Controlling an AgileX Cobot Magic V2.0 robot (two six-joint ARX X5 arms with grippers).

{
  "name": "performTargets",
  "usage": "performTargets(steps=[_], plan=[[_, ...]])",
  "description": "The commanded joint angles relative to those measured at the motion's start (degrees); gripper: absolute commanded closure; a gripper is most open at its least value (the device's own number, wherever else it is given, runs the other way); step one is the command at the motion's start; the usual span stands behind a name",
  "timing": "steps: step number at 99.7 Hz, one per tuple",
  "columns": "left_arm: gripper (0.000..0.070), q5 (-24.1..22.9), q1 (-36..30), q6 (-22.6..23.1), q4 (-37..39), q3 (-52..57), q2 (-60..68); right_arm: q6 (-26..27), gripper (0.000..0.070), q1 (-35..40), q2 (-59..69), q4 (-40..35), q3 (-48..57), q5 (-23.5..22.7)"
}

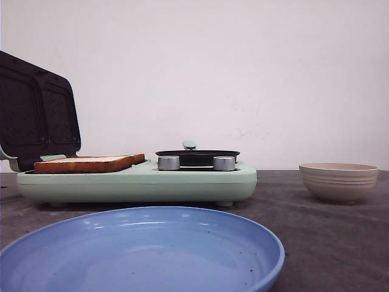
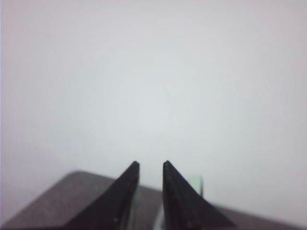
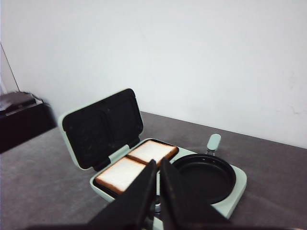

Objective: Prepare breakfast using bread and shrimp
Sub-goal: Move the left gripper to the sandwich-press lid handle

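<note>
The two square slices of white bread with browned crusts [image 3: 138, 163] are sitting side by side on the lower plate of the mint-green sandwich maker [image 1: 140, 182], touching along one edge; from the front they show as one low toasted slab [image 1: 88, 163] on the left half of the machine. The dark waffled lid [image 1: 36, 112] stands up open behind them — nothing on top of the bread.

On the right half of the same machine there's a round black pan [image 3: 204, 177] with a small pale-green handle [image 3: 213, 142]; two silver knobs [image 1: 168, 162] sit on the front edge.

A wide light-blue plate [image 1: 140, 252] is nearest the camera on the grey table [image 1: 328, 243]; a beige ribbed bowl [image 1: 338, 181] stands well off to the right — can't see inside it from here, so no shrimp spotted anywhere.

Right claw [image 3: 157, 165] hangs above the machine, fingers nearly closed with a thin gap, gripping nothing; left claw [image 2: 150, 165] points at the bare wall, fingers slightly apart, also empty.
</note>
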Motion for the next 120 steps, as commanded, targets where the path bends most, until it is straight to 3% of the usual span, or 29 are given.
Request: performTargets(steps=[1,20,42,52,65,78,87,98,120], plan=[[0.0697,0.7,1.7,0.1,0.7,0.6,2.7,2.0,0.0697,0.3,-0.5,-0.2,0.3,-0.2],[0.0693,7.3,9.1,-4.9,-1.5,0.7,9.1,4.0,0.0697,0.3,-2.7,-0.2,0.3,-2.6],[0.059,15.1,20.1,-5.9,-12.7,7.1,20.4,6.4,0.0697,0.3,-4.1,-2.1,0.3,-6.8],[0.0585,21.7,25.9,-6.0,-20.2,13.1,26.1,6.7,0.0697,0.3,-4.7,-4.2,0.3,-7.9],[0.0575,34.4,33.3,-6.0,-29.2,22.3,34.4,6.7,0.0697,0.3,-5.5,-7.1,0.3,-7.8],[0.041,47.1,39.1,-7.3,-37.7,30.8,42.8,6.7,0.0697,0.3,-5.6,-8.1,0.3,-7.7],[0.0375,54.9,41.8,-7.2,-42.1,34.6,47.5,6.7,0.0697,0.3,-5.6,-8.8,0.3,-7.7],[0.0375,61.6,43.8,-6.9,-43.5,35.4,51.3,6.7,0.0697,0.3,-5.6,-9.0,0.3,-7.7],[0.0376,70.0,44.9,-7.0,-43.2,35.4,57.7,6.7,0.0697,0.3,-5.5,-8.9,0.3,-7.6]])
